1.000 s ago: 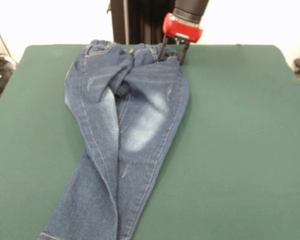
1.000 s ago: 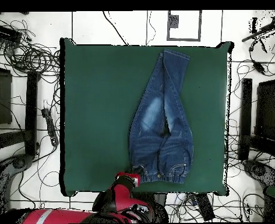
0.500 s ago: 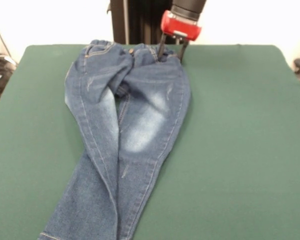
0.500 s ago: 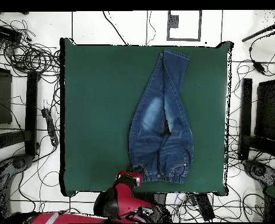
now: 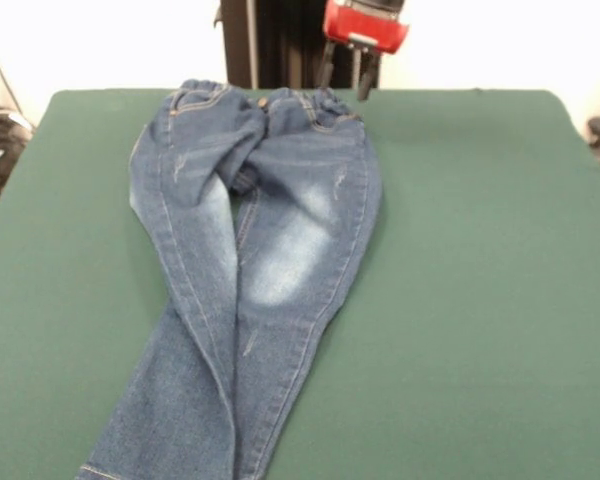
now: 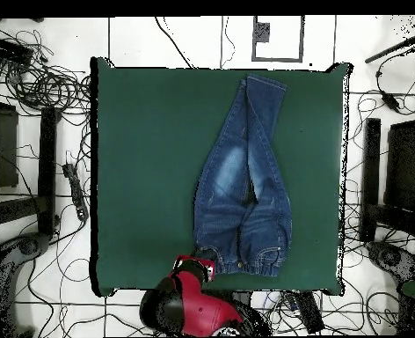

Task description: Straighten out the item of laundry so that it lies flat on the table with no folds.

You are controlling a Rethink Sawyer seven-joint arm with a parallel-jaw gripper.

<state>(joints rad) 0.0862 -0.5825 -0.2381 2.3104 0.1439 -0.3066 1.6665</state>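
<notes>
Jeans (image 5: 245,250) are laid on the green table (image 5: 480,250) with the elastic waistband close to the edge on the robot's side and the legs running toward the opposite edge, nearer one side edge than the other. They are not flat: one leg is crossed over the other below the crotch, so the cuffs lie stacked, though both hips lie spread out, as is plain in the overhead view.

Above the waistband corner the gripper (image 5: 342,80) is held clear of the cloth, its two dark fingers (image 5: 325,72) spread a little apart with nothing between them; the denim is not touched.

By judgement, the crossing must be undone next. A good grasp would be taken on the upper leg near its cuff, at a single layer only, so that the lower leg is not dragged along. The leg should then be drawn sideways, low over the felt, until both legs lie apart. Too deep a pinch could lift both layers and shift the whole garment toward the table's edge.
</notes>
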